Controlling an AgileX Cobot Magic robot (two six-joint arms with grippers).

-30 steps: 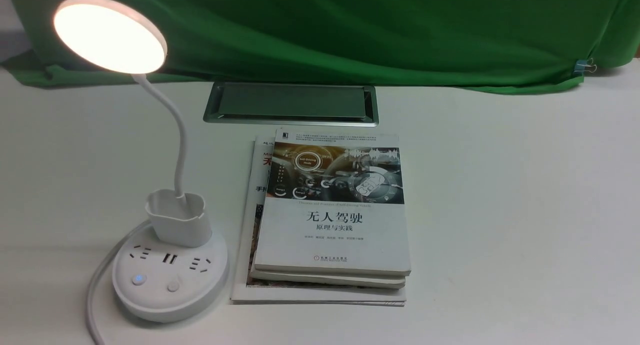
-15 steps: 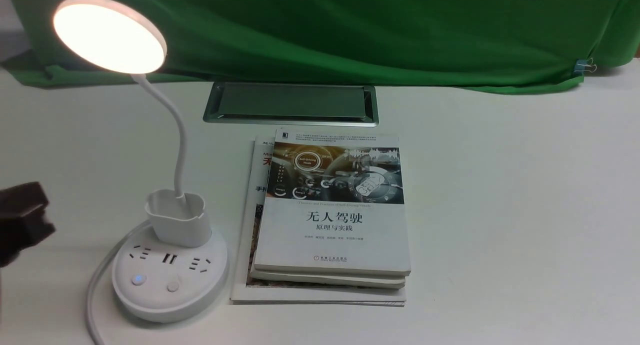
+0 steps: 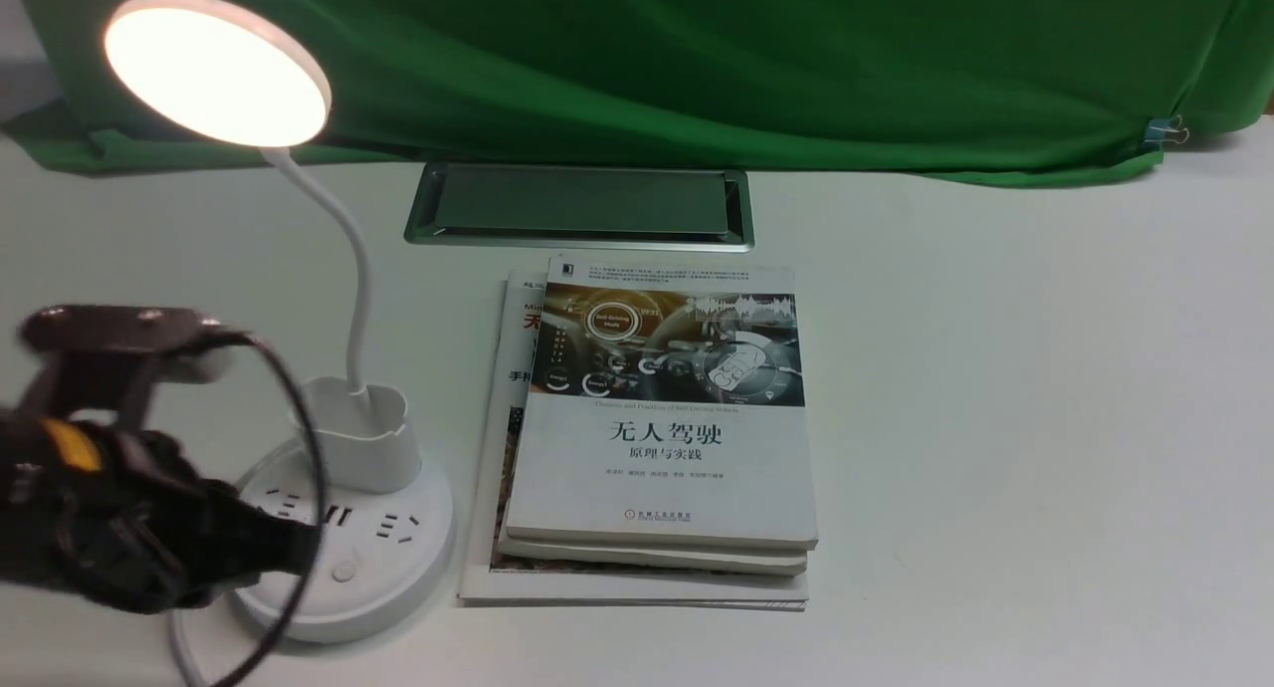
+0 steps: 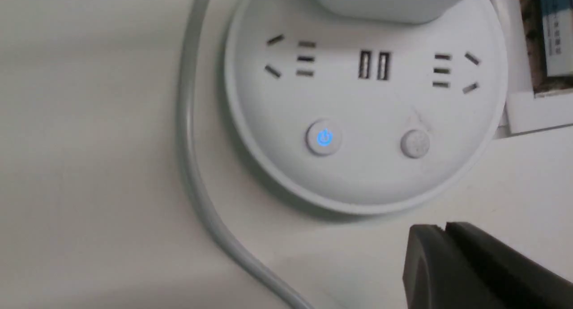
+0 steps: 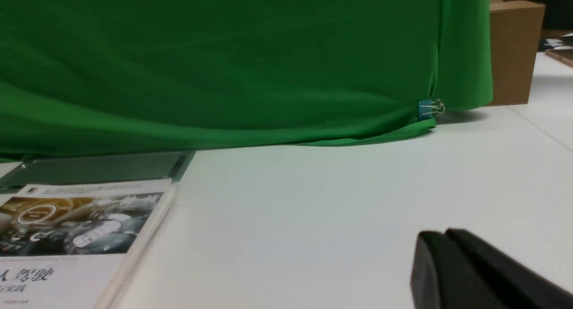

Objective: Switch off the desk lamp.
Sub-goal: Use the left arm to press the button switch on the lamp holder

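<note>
One arm shows in my front view: the left arm point(image 3: 109, 488), blurred, coming in from about 8 o'clock and slanting slightly down towards 4 o'clock. It covers the left part of the lamp point(image 3: 398, 587)'s base, with a dark cable point(image 3: 314, 438) bowing out beside it. I can't tell from here whether it touches the base. In the left wrist view, the left end effector point(image 4: 442, 227) is narrow, its fingertips together, and the power button point(image 4: 324, 137) glows blue. The lamp stands at 8 o'clock on the tabletop point(image 3: 995, 418), its lit head up at 10 o'clock, left of the stacked books point(image 3: 662, 468). My right end effector point(image 5: 445, 232) is also narrow; its wrist camera looks across the tabletop to the green cloth point(image 5: 268, 76).
</note>
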